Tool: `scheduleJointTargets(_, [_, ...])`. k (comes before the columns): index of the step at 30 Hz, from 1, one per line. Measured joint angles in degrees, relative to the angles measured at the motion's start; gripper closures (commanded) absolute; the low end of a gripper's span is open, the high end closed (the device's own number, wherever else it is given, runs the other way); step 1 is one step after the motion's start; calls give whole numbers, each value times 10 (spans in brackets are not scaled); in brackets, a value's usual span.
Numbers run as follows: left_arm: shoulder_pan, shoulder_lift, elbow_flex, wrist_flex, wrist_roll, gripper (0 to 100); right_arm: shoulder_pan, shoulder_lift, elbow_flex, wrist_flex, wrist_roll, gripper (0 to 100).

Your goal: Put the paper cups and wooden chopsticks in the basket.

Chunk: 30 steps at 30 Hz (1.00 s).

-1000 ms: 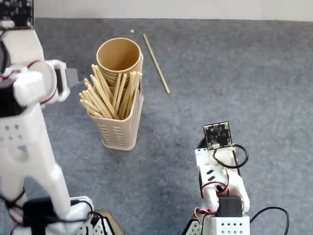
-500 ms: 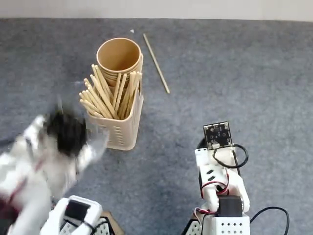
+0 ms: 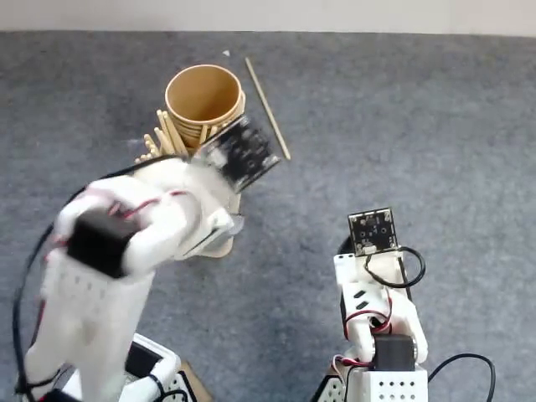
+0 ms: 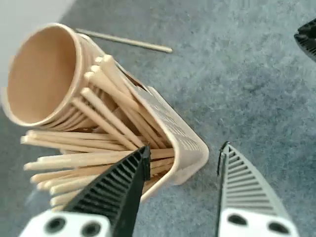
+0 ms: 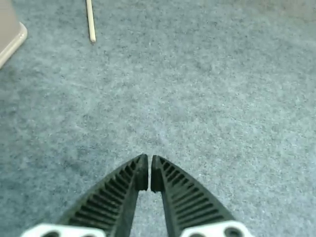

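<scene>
- Grey carpet-like covering on the desk (image 3: 402, 109) carried everything. The basket (image 4: 173, 133) stood at upper left of the high view, holding the stacked paper cups (image 3: 203, 99) and a sheaf of wooden chopsticks (image 4: 89, 153).
- One loose chopstick (image 3: 268, 109) lay flat on the desk just right of the cups, outside the basket and not yet collected.
- Your left claw (image 4: 185, 147) hung released and empty over a corner of the basket, one finger close above the chopstick ends.
- Your right claw (image 5: 149, 160) was clenched on nothing, above bare desk at lower right of the high view.
- The tall, narrow basket looked top-heavy to me. If you swung the left arm (image 3: 159, 218) toward the loose chopstick at that height, a finger could have snagged the sticks or rim and tipped everything out.
- That thin stick, flat on the desk, could also have slipped from a shallow pinch.
</scene>
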Motion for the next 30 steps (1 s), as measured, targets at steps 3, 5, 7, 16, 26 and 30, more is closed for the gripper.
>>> scheduleJointTargets(3, [0, 43, 0, -1, 0, 772, 0, 0, 0, 0, 0, 969])
scheduleJointTargets(5, [-15, 76, 0, -1, 0, 773, 0, 0, 0, 0, 0, 969])
scheduleJointTargets(7, [-42, 108, 0, -1, 0, 773, 0, 0, 0, 0, 0, 969])
scheduleJointTargets(16, [-94, 211, -1, -20, -1, 968, 0, 0, 0, 0, 0, 969])
scheduleJointTargets(26, [-94, 280, -4, -84, 2, 995, 0, 0, 0, 0, 0, 969])
scheduleJointTargets(30, [-111, 331, -45, -95, 2, 995, 0, 0, 0, 0, 0, 969])
